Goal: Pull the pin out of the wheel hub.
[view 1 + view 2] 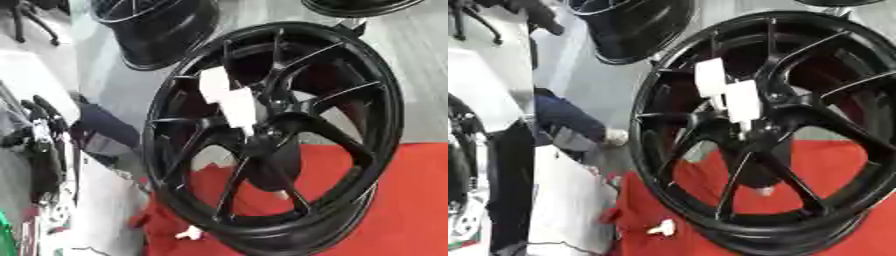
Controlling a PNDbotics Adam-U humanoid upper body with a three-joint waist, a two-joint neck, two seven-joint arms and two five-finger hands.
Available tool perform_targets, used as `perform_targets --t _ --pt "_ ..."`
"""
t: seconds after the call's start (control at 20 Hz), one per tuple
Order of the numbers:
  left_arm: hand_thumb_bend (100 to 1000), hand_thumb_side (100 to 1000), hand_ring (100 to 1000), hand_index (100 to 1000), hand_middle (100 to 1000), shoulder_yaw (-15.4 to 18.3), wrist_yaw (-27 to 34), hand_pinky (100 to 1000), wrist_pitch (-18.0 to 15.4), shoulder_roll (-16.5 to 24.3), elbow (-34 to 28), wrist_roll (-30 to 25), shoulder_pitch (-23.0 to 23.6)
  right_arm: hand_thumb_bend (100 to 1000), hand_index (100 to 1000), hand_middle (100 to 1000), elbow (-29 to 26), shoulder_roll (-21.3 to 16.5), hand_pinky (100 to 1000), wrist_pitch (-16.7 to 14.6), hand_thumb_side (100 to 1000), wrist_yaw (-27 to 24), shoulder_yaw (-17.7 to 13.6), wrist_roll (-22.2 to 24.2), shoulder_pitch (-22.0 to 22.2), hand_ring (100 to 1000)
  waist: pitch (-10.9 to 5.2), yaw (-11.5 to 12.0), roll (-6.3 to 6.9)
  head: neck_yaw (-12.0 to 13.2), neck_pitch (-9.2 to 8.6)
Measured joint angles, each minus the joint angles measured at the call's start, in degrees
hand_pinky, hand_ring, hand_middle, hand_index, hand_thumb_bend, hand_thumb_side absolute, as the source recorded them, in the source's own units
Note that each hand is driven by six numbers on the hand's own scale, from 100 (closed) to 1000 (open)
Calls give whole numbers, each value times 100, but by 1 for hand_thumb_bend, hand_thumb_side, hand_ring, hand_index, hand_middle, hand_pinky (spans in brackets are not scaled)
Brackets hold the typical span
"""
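Nearest: the wheel hub (271, 135), a black multi-spoke rim lying face up on a red cloth (411, 200) over the tabletop.
Pin: a white piece (732, 97) sits over the spokes beside the hub's centre, blocky at the top and narrowing downward to the middle; I take this for the pin, though its exact form is unclear.
Small white thing: a knobby bit (661, 228) lies on the red cloth just beside the rim's lower edge.
Left hand: a dark shape (39, 135) at the left edge, well apart from the wheel; whether its fingers are open or curled cannot be told.
Right hand: not visible.
Risk: the rim lies face up, so a sideways pull on the pin could shift it.
Behind: another black rim (162, 30) lies beyond.
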Motion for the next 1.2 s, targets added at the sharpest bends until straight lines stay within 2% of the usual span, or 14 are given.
perform_targets --t 0.1,0.25,0.3,0.35,0.45,0.6,0.8,1.2 --pt "353 498 575 854 731 -401 -449 660 -299 338 179 -178 -335 100 882 810 1 -22 439 8 622 2 26 15 7 427 -13 -26 19 -3 -1" --pt "365 508 572 858 738 -915 -1091 661 -611 549 451 -414 -793 100 882 810 1 -55 439 6 622 2 39 36 41 427 -20 -46 34 -24 -4" --pt "365 508 572 858 738 -1022 -1240 661 -666 562 523 -437 -859 100 882 810 2 -60 439 4 622 2 47 45 43 427 -20 -46 37 -29 -4" --pt "440 568 553 867 761 -1110 -1365 655 -705 565 584 -449 -912 100 882 810 2 -62 439 3 617 2 54 50 43 427 -21 -48 39 -34 -5" --pt "457 581 548 869 766 -1377 -1672 651 -700 543 744 -527 -1306 100 882 810 2 -85 439 8 620 2 67 64 48 427 -41 -70 48 -44 -5" --pt "462 610 544 870 773 -1781 -2086 646 -590 306 1078 -637 -1936 100 882 810 3 -102 439 5 629 2 83 82 54 427 -61 -68 96 -66 -5" --pt "488 641 532 874 781 -2151 -2458 639 -504 -120 1513 -723 -2454 100 883 810 17 -114 439 13 632 2 105 112 78 427 -64 -71 103 -96 -4" --pt "499 677 524 871 771 -2506 -3136 631 -432 -857 2171 -794 -2986 100 883 810 32 -142 439 21 649 2 139 129 96 426 -63 -117 119 -113 -54"
